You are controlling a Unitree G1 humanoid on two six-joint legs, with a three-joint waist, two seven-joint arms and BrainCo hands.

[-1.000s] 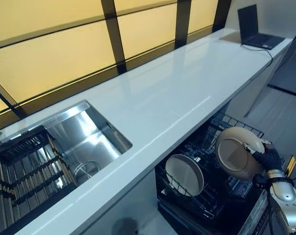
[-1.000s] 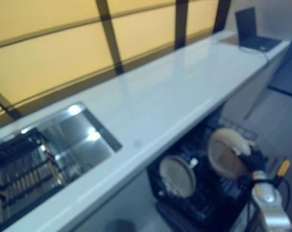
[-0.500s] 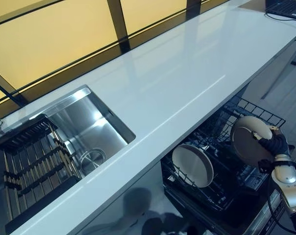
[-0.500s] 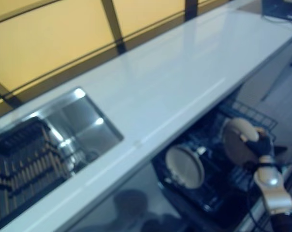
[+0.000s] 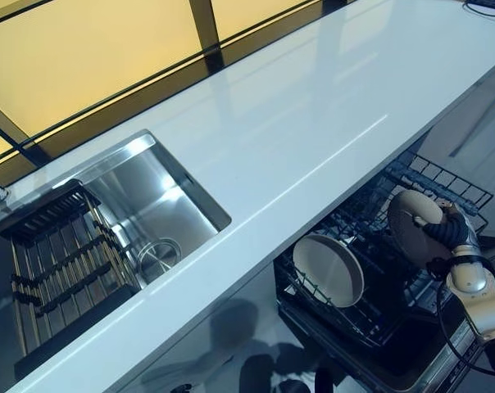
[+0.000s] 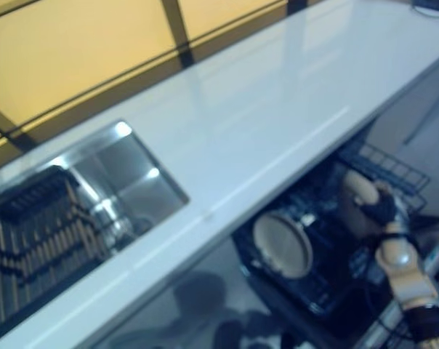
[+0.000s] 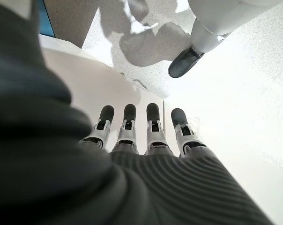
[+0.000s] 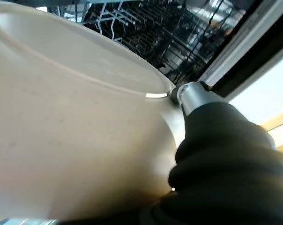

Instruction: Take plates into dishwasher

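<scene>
My right hand (image 5: 449,232) is shut on the rim of a beige plate (image 5: 411,223) and holds it on edge over the right part of the black dishwasher rack (image 5: 358,311). The plate fills the right wrist view (image 8: 71,117), with my thumb (image 8: 190,96) pressed on it. A second beige plate (image 5: 329,268) stands on edge in the rack to the left. My left hand (image 7: 146,136) shows only in its wrist view, fingers straight and empty, above the floor.
A long white countertop (image 5: 297,139) runs above the pulled-out rack. A steel sink (image 5: 153,209) and a dark dish drainer (image 5: 55,262) sit at its left end. Yellow window panes with dark frames (image 5: 206,24) line the back.
The camera has tilted down and the whole picture has shifted. My right hand has lowered the plate closer to the rack.
</scene>
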